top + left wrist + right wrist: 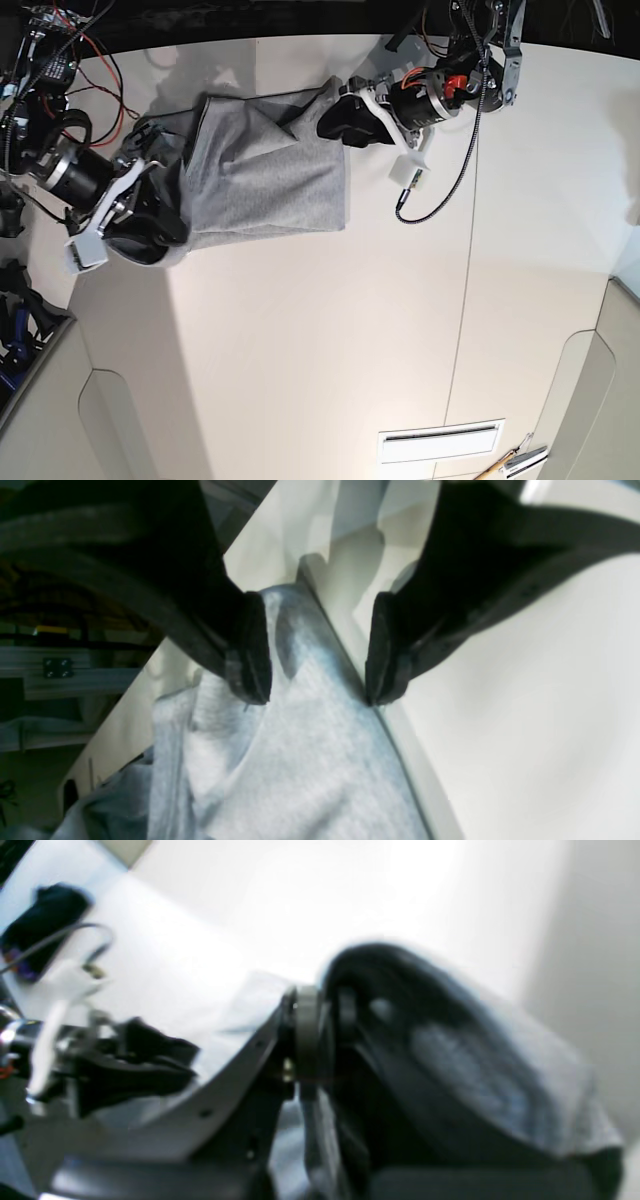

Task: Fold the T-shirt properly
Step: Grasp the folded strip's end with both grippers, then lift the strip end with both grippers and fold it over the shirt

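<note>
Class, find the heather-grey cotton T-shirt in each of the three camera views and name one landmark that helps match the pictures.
Left wrist: the heather-grey cotton T-shirt fills the lower centre, between and below the open left gripper.
Right wrist: blurred grey cloth at centre right, draped over the right gripper.
Base: upper left, between both arms.
Shared landmark: the white table, seen in all three views.

Right wrist view blurred; T-shirt drapes right gripper, jaws hidden.
</note>
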### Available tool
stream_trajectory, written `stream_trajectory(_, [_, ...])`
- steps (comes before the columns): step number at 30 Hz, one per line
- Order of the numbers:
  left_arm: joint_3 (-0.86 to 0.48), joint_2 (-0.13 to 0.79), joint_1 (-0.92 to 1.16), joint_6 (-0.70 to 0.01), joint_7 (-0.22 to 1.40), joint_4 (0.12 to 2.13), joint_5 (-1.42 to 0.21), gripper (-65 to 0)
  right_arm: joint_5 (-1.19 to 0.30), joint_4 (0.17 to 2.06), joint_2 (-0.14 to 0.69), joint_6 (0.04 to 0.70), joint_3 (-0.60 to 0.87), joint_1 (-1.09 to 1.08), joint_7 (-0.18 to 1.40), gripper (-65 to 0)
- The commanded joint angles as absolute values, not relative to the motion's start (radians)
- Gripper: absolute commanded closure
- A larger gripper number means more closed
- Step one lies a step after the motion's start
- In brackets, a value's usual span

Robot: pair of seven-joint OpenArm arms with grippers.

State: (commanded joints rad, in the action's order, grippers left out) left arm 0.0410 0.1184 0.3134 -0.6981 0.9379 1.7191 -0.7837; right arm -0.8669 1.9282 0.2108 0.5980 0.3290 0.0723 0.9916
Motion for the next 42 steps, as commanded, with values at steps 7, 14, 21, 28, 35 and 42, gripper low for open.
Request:
stream_trajectory(7, [0.041,0.113,0.313,-0.698,0.937,1.719,-0.784,-34.2,-0.830,1.958,0.093,0.598,0.179,0.072,0.991,0.0])
stream_trajectory(14, [0.041,0.113,0.313,-0.698,0.937,1.719,-0.784,-34.2,-0.658,1.956,-0.003,0.597,0.019,0.073,0.989,0.0])
stream_trajectory(21, [0.041,0.114,0.313,-0.698,0.944,1.720,-0.828,-34.2,-0.572,1.932,-0.003,0.587,-0.071,0.072,0.902,-33.1])
stream_trajectory(28, [0.041,0.114,0.313,-0.698,1.058,1.728,-0.977,-34.2,-0.573,1.942,-0.003,0.586,-0.086,0.007,0.898,-33.4])
stream_trajectory(35, [0.040,0.114,0.314,-0.698,1.134,1.734,-1.059,-34.2,-0.666,2.035,0.027,0.584,0.046,0.027,1.045,-33.4])
stream_trajectory(42, [0.040,0.119,0.313,-0.698,1.118,1.738,-1.057,-34.1,-0.769,2.066,0.155,0.599,0.085,0.198,1.052,-28.4])
